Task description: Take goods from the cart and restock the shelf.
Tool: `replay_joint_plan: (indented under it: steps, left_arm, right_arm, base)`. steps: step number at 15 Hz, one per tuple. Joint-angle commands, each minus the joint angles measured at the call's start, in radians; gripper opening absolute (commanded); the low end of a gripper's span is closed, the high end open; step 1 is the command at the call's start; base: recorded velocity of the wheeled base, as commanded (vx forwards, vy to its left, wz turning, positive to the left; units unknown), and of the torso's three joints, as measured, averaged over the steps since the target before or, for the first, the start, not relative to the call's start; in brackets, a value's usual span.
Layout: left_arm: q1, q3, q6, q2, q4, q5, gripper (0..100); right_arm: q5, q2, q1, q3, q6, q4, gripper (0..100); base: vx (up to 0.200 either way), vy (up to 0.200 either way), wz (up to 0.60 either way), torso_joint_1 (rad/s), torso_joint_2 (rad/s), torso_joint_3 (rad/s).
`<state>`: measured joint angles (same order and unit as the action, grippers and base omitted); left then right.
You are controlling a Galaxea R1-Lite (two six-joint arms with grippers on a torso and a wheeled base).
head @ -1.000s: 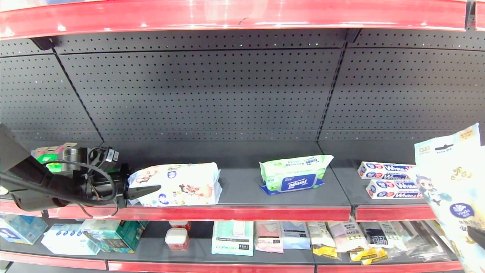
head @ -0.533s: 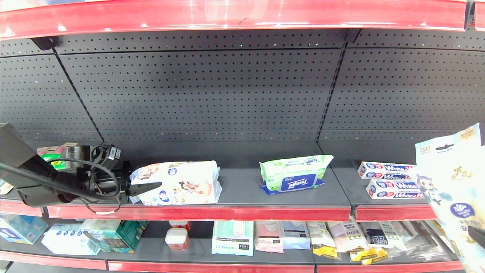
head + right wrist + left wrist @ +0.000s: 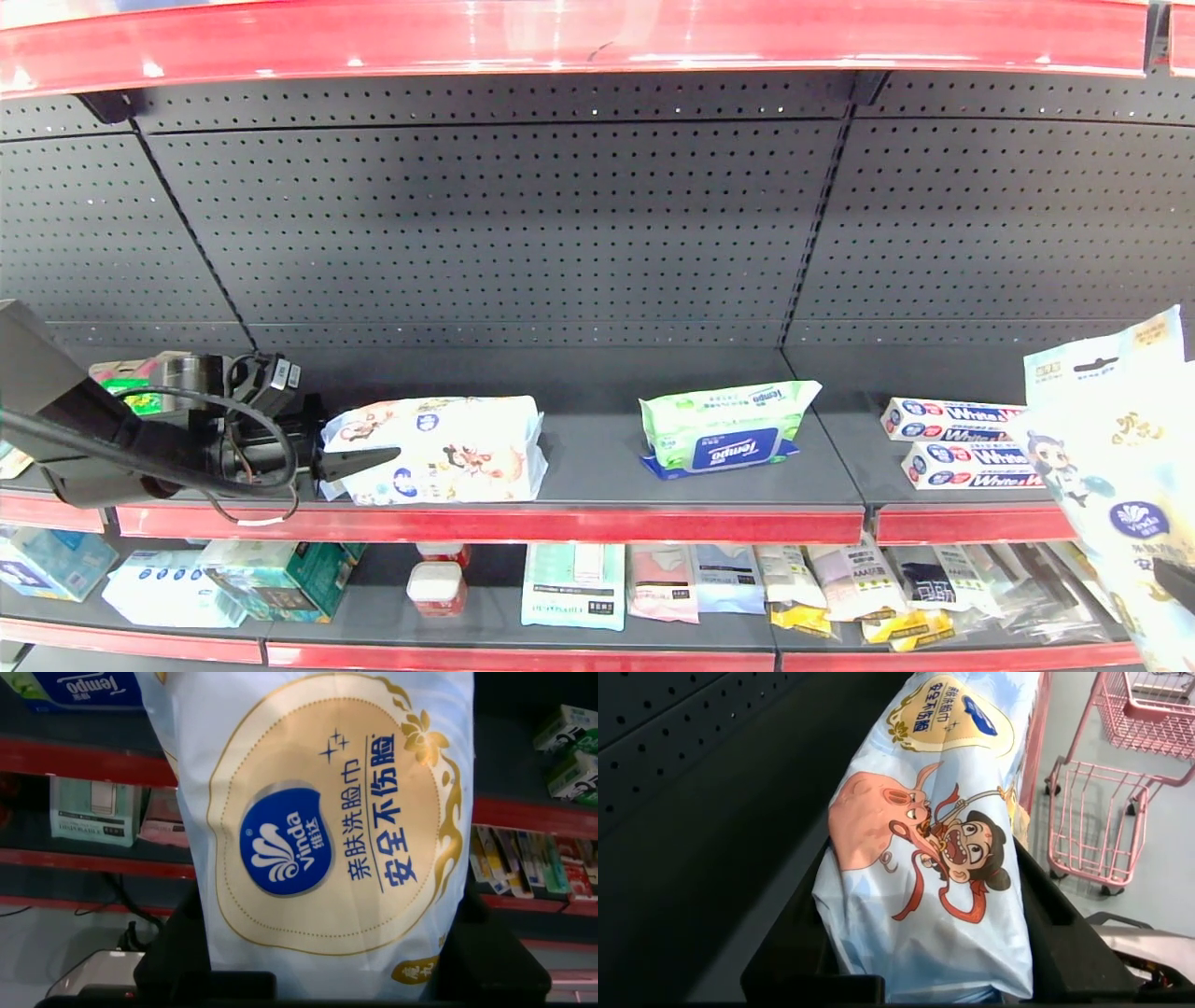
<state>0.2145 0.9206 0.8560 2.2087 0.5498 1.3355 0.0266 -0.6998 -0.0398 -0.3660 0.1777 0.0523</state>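
A soft wipes pack with cartoon print (image 3: 448, 453) lies on the middle shelf (image 3: 597, 481) near its red front edge. My left gripper (image 3: 373, 450) comes in from the left and is shut on that pack's left end. In the left wrist view the wipes pack (image 3: 924, 859) sits between both dark fingers (image 3: 1060, 924). At the far right a tall pale bag with a cartoon figure (image 3: 1111, 457) hangs upright in front of the shelf, with my right gripper (image 3: 327, 924) shut on it. The bag (image 3: 327, 812) rises between the fingers.
A green and blue wipes pack (image 3: 724, 434) sits mid-shelf, and two toothpaste boxes (image 3: 962, 443) lie to its right. Small green items (image 3: 131, 390) stand behind my left wrist. The lower shelf (image 3: 485, 616) holds several packs. A pink cart (image 3: 1106, 812) stands on the floor.
My left arm has barely moved, and the cartoon pack lies in almost the same place on the shelf. The right arm and its bag have barely moved.
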Motion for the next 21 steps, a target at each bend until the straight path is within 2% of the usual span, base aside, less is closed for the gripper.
replay_joint_plan:
  steps: [1,4,19,20,21]
  left_arm:
    - [0.000,0.000,-0.002,-0.007,-0.001,-0.003,0]
    - [0.000,-0.008,-0.009,-0.020,-0.004,-0.026,0]
    - [-0.001,-0.017,-0.025,-0.023,-0.007,-0.026,0]
    - [-0.001,-0.016,-0.023,-0.021,-0.005,-0.026,100]
    - [-0.001,-0.016,-0.025,-0.020,-0.005,-0.026,100]
  right_arm:
    - [0.001,-0.001,0.000,0.001,0.000,0.000,0]
    - [0.001,-0.001,0.000,0.001,0.000,0.000,0]
    - [0.016,-0.001,0.000,0.004,0.000,0.000,0]
    - [0.016,-0.001,0.000,0.004,0.000,0.001,0]
    - [0.016,-0.001,0.000,0.005,-0.001,0.001,0]
  base:
    - [0.000,0.000,0.00,0.000,0.00,0.000]
    - [0.000,0.000,0.00,0.000,0.00,0.000]
    - [0.000,0.000,0.00,0.000,0.00,0.000]
    - [0.000,0.000,0.00,0.000,0.00,0.000]
    - [0.000,0.000,0.00,0.000,0.00,0.000]
